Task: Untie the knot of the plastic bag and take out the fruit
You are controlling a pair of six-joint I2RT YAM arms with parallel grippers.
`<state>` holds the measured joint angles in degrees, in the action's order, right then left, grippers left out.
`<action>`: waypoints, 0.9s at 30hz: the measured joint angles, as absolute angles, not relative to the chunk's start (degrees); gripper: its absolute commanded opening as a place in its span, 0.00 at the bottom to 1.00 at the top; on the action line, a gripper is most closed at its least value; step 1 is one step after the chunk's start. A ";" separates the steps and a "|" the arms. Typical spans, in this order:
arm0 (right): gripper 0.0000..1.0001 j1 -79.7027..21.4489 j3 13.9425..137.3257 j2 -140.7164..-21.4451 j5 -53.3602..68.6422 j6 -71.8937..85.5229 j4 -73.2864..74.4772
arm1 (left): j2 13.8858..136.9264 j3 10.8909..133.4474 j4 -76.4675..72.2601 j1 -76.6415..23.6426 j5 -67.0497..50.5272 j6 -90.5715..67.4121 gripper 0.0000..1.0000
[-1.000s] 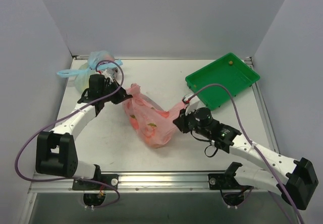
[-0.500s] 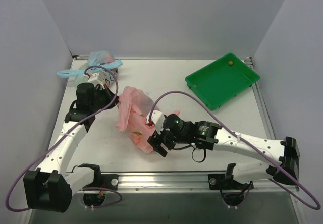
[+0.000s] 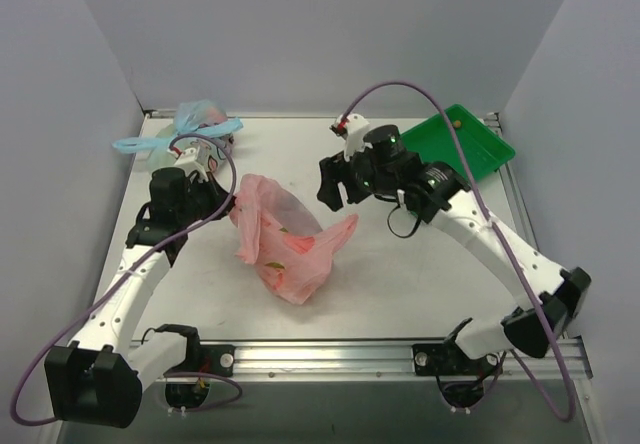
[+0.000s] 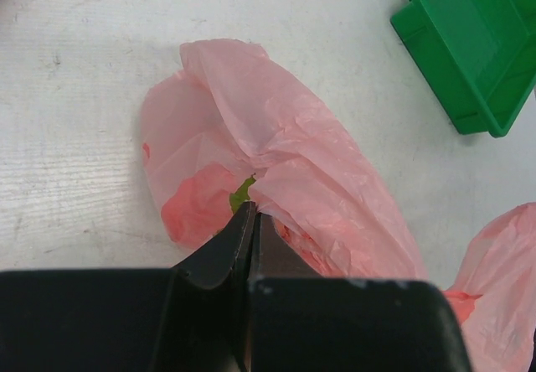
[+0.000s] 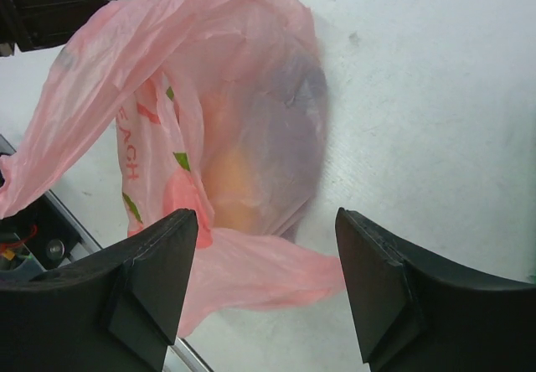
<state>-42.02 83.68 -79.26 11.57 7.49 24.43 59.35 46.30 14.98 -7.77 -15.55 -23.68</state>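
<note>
One pink bag, long from upper left to bottom middle, pinched tight by left gripper; right gripper wide open, empty. Orange fruit showing through clearest from right wrist.

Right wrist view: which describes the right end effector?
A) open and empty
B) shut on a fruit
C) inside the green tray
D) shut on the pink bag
A: the right end effector stands wide open, gripping nothing, with the pink bag lying beyond it.

Bright even light, soft shadows, sharp focus
</note>
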 measured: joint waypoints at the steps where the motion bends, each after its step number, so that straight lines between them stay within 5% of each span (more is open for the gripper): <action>1: 0.67 -41.56 84.23 -81.38 12.93 7.66 23.79 | 59.59 46.30 15.00 -7.77 -15.70 -23.70 0.04; 11: 0.64 -49.74 84.64 -101.71 19.81 10.35 19.68 | 66.70 46.30 18.02 -5.43 -14.96 -25.17 0.06; 20: 0.61 -65.25 84.68 -103.22 22.70 9.96 18.00 | 71.40 46.33 21.23 -5.15 -15.05 -26.52 0.09; 24: 0.62 -65.65 85.08 -103.18 24.45 8.51 18.68 | 72.20 47.00 21.91 -5.15 -15.11 -26.74 0.23; 27: 0.63 -64.75 85.06 -102.17 23.51 8.32 19.68 | 72.58 48.64 22.41 -5.15 -14.76 -26.65 0.43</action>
